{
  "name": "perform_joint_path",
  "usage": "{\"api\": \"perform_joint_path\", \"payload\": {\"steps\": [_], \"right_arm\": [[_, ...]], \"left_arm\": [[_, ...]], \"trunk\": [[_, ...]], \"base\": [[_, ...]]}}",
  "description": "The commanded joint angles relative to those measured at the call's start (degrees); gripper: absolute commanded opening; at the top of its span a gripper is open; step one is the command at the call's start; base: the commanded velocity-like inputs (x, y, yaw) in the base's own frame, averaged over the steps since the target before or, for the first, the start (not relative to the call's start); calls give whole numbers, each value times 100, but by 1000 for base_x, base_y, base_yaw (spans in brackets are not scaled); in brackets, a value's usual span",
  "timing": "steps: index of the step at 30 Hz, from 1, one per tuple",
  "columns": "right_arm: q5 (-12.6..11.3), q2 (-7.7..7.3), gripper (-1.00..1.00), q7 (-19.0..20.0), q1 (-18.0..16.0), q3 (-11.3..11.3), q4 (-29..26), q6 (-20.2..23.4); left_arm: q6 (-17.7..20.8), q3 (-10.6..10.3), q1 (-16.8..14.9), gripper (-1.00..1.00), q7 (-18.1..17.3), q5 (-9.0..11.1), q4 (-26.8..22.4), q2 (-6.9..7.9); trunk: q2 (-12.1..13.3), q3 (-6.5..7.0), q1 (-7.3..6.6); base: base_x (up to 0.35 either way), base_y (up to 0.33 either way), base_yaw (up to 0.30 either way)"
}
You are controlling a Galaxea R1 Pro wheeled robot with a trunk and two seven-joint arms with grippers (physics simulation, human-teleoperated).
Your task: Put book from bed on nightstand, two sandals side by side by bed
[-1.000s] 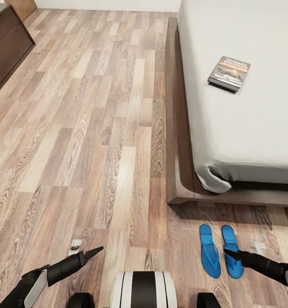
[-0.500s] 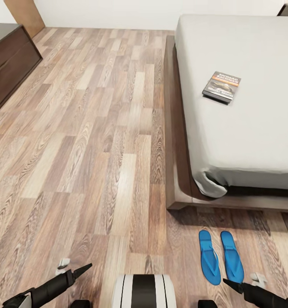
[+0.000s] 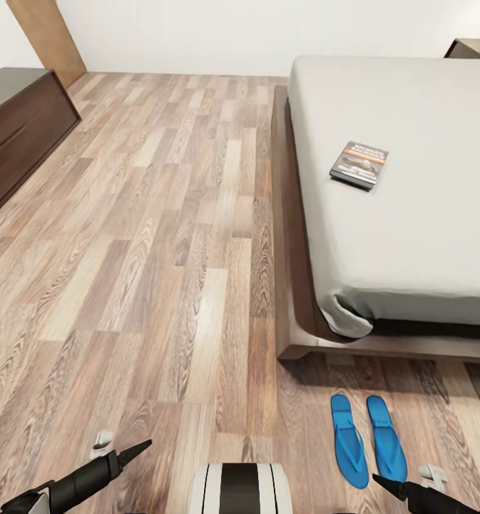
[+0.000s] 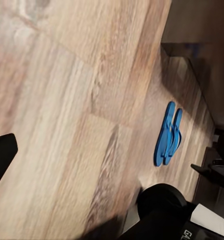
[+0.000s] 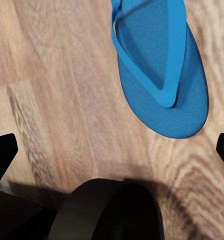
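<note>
Bed (image 3: 411, 235) shifted down-frame; nightstand (image 3: 471, 48) newly visible.

We saw the book (image 3: 359, 164) lying on the bed (image 3: 411, 235), the two sandals (image 3: 368, 439) side by side on the floor (image 3: 161, 250) before its foot.

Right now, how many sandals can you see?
2. One sandal lies on the floor past the foot of the bed; the other sandal lies right beside it, parallel, on the robot's right. Nothing seems to hide a third.
</note>
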Motion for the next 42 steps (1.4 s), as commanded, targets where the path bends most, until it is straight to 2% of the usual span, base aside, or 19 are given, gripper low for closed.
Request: {"api": "perform_joint_path", "payload": {"steps": [1, 14, 19, 27, 35, 42], "right_arm": [[-58, -1, 100, 18, -1, 20, 4, 48], [-23, 2, 100, -11, -1, 24, 12, 37], [-14, 47, 100, -46, -1, 24, 29, -224], [-14, 53, 100, -49, -1, 32, 390, -243], [-14, 54, 100, -55, -1, 33, 454, -246], [-12, 222, 100, -104, -1, 33, 455, -296]], "left_arm": [[60, 6, -1, 100, -19, 19, 1, 0], [-19, -6, -1, 100, 5, 4, 3, -21], [-20, -9, -1, 100, 31, 0, 6, -32], [-20, -18, -1, 100, 33, 0, 2, -35], [-20, -20, -1, 100, 33, 0, 3, -40], [-27, -26, -1, 100, 145, -3, 1, -68]], "trunk": [[0, 20, -3], [18, 308, -37], [24, 419, -50], [35, 596, -70], [46, 773, -91], [55, 928, -109]], "base": [[0, 0, 0], [0, 0, 0], [0, 0, 0], [0, 0, 0], [0, 0, 0], [0, 0, 0]]}}
